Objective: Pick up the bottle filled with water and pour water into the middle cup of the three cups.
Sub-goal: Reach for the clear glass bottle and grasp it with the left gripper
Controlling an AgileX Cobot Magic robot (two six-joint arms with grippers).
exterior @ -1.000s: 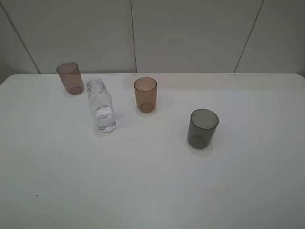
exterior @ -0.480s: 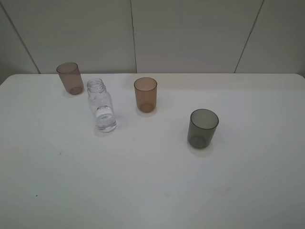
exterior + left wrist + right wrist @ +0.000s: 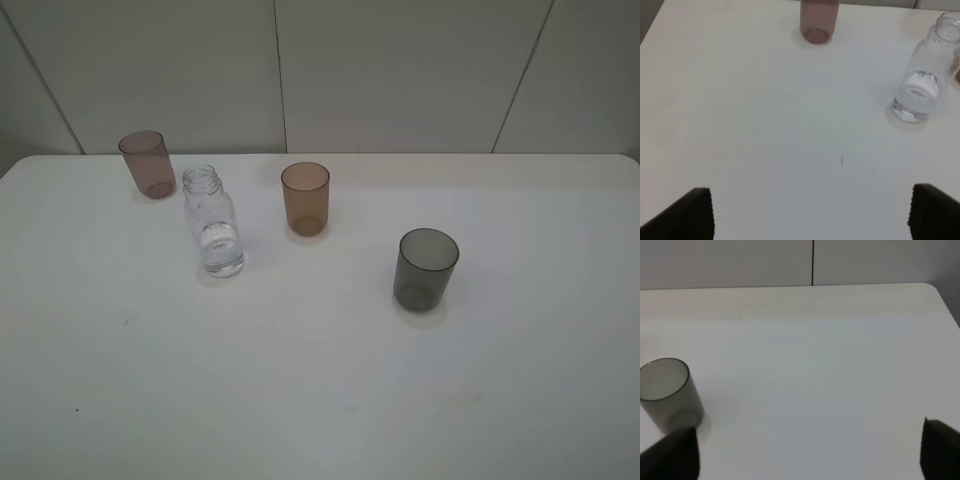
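Left wrist view: left pincer [image 3: 812, 215] gapes empty, the bottle [image 3: 920, 85] upright on the worktop [image 3: 740, 125] ahead and rightward of it, so pick-up seems pending and the jaws must next straddle it.

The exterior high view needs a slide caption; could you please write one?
Uncapped water bottle, mauve-pink cup, amber cup and dark grey cup stand apart on a white table.

A bottle [image 3: 922, 85] and pink cup [image 3: 819, 20] on a table [image 3: 740, 110]
The bottle stands upright, uncapped; left gripper [image 3: 810, 215] spread wide, empty.
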